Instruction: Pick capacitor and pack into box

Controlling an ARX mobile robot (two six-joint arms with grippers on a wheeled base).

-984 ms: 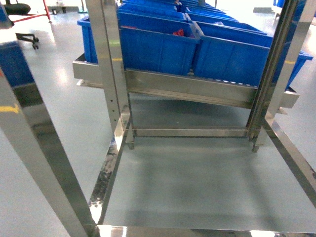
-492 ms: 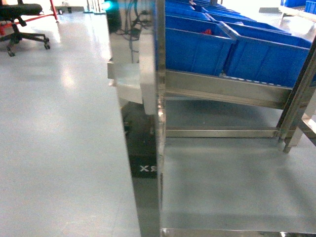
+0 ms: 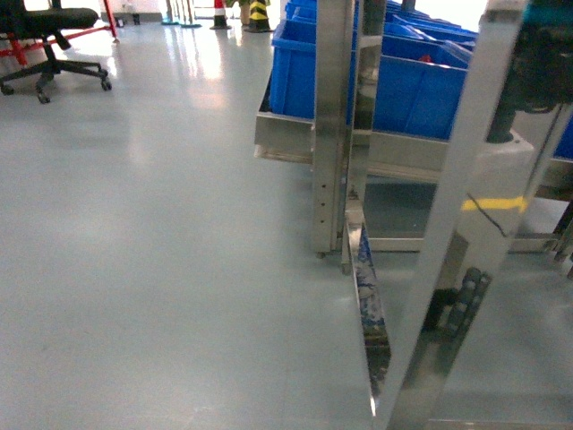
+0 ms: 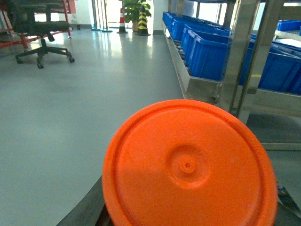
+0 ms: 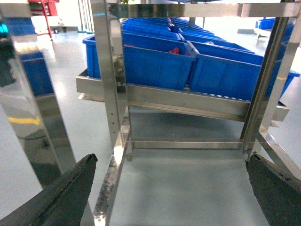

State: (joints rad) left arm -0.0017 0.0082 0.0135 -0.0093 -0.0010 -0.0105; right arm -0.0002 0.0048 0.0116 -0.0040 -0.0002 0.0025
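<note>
The bins [image 5: 160, 63] are bright blue, the rack [image 3: 333, 125] is shiny silver, the floor [image 3: 152, 251] is pale grey, the round lid [image 4: 188, 165] is orange, and the chair [image 4: 42, 23] is black.

Orange disc [image 4: 189, 165] hiding left pincer
</note>
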